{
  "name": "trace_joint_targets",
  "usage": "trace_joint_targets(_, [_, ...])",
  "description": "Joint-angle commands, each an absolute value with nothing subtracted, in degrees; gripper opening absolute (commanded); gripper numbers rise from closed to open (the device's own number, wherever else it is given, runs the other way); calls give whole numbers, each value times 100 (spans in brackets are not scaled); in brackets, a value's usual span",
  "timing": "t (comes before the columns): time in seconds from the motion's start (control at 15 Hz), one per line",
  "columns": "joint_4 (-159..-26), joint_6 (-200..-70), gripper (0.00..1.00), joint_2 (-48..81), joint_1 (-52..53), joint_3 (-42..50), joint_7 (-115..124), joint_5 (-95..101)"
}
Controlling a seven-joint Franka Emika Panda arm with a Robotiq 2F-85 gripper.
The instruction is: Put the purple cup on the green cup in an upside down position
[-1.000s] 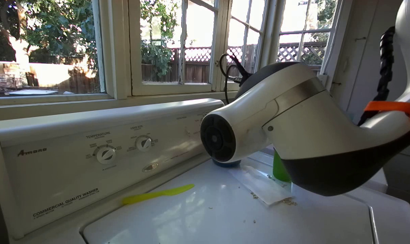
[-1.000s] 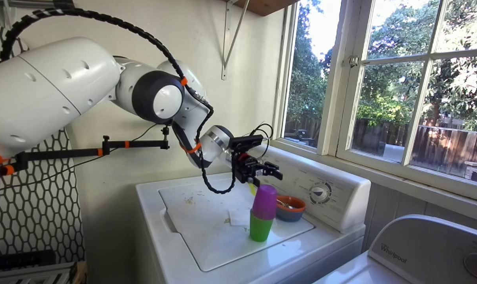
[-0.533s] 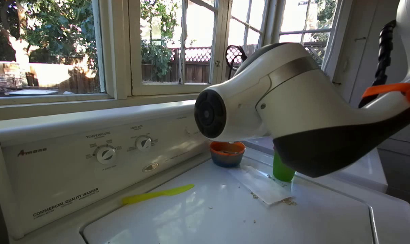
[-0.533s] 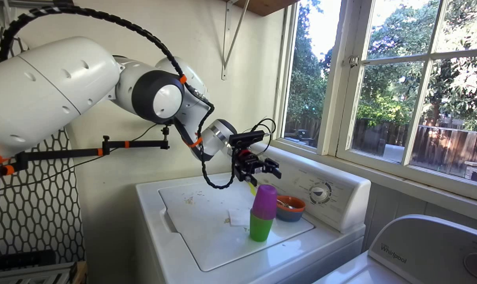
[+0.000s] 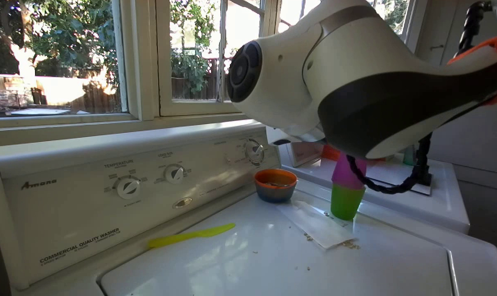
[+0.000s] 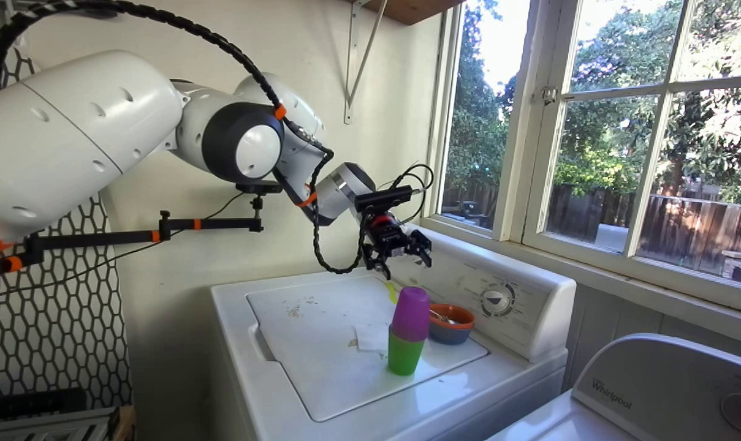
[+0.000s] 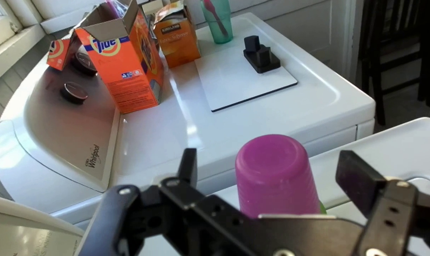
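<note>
The purple cup (image 6: 412, 311) stands upside down on the green cup (image 6: 405, 355), rim to rim, in an exterior view. The green cup is upright on the washer lid. Both also show in an exterior view, the purple cup (image 5: 347, 173) partly behind the arm and its cable, the green cup (image 5: 346, 202) below it. My gripper (image 6: 408, 266) is open and empty, above and behind the cups, apart from them. In the wrist view the purple cup (image 7: 273, 177) appears between the open fingers (image 7: 268, 163). Only a sliver of the green cup (image 7: 323, 208) shows there.
An orange-rimmed bowl (image 5: 275, 190) stands beside the cups near the control panel (image 5: 108, 193). A yellow-green knife (image 5: 193, 235) and a white paper (image 5: 320, 228) with crumbs lie on the lid. A Tide box (image 7: 126, 71) stands on the neighbouring machine (image 7: 158, 142).
My open gripper has turned but hardly moved from its place, and the arm has lifted, uncovering more of the bowl and both cups. The cups have not moved.
</note>
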State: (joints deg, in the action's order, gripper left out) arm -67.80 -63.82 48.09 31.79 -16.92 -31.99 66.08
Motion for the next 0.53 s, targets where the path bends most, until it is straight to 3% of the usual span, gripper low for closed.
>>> trace_joint_targets(0.0, [-6672,-6519,100,4626,3079,-1745,-2822,6055])
trace_joint_targets(0.47, [-6897,-6997,100,3991,2556,-2052,-2008,5088])
